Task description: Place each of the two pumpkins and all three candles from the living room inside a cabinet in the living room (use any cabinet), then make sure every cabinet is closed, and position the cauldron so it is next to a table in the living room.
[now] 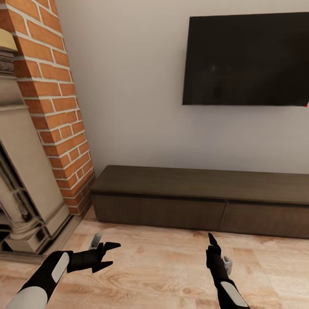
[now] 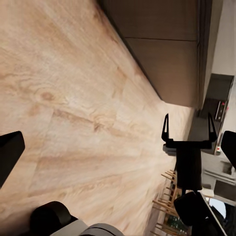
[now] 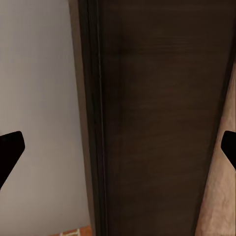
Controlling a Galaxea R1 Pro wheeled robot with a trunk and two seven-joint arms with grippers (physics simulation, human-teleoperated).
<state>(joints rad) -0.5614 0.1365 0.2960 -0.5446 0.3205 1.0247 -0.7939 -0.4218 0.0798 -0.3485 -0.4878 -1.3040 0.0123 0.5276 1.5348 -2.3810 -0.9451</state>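
Left arm reached low and forward, left gripper point(image 1: 107, 257) turned sideways with fingers spread wide, right arm extended ahead, right gripper point(image 2: 189, 129) pointing forward, fingers apparently parted, holding nothing

The long, low dark-brown cabinet point(image 1: 201, 195) sits shut against the wall, plain handle-less fronts flush, ahead of both claws and well apart from them, its flat top bare.

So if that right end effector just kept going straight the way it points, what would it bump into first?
Most likely the cabinet. The right end effector points at that long dark unit, and its wrist view looks onto the dark wood with nothing between. Depth is hard to judge.
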